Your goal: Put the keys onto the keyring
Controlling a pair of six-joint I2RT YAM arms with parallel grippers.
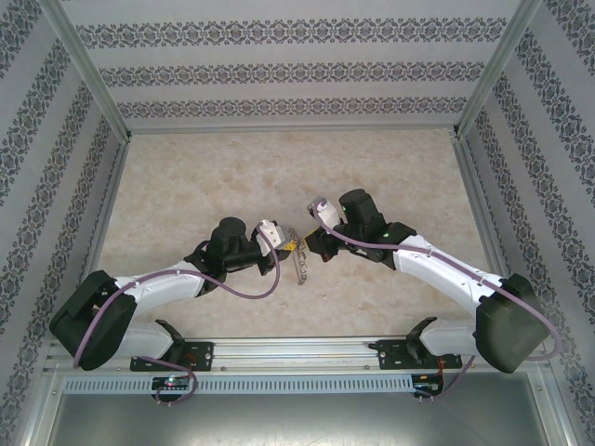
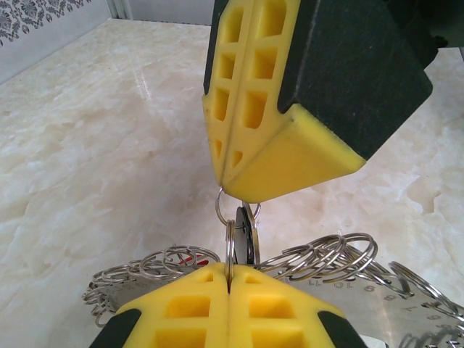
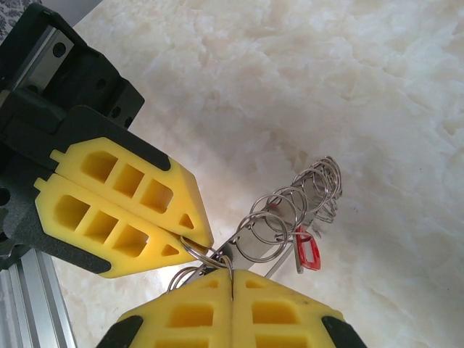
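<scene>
Both grippers meet tip to tip above the table's middle. My left gripper (image 1: 283, 244) (image 2: 228, 274) is shut on a split ring of the keyring (image 2: 319, 254), whose silvery rings fan out below it. My right gripper (image 1: 308, 243) (image 3: 231, 274) is shut on a small ring carrying the dark-tagged key (image 2: 245, 235), which hangs between the two sets of fingertips. In the right wrist view the keyring (image 3: 290, 206) stretches away to the upper right, and the red-tagged key (image 3: 307, 250) dangles from it. From above, the keyring (image 1: 299, 267) hangs just below the grippers.
The marble-patterned table (image 1: 186, 186) lies under the arms. Patterned walls and metal posts (image 1: 88, 70) enclose it on three sides. A metal rail (image 1: 297, 351) with the arm bases runs along the near edge.
</scene>
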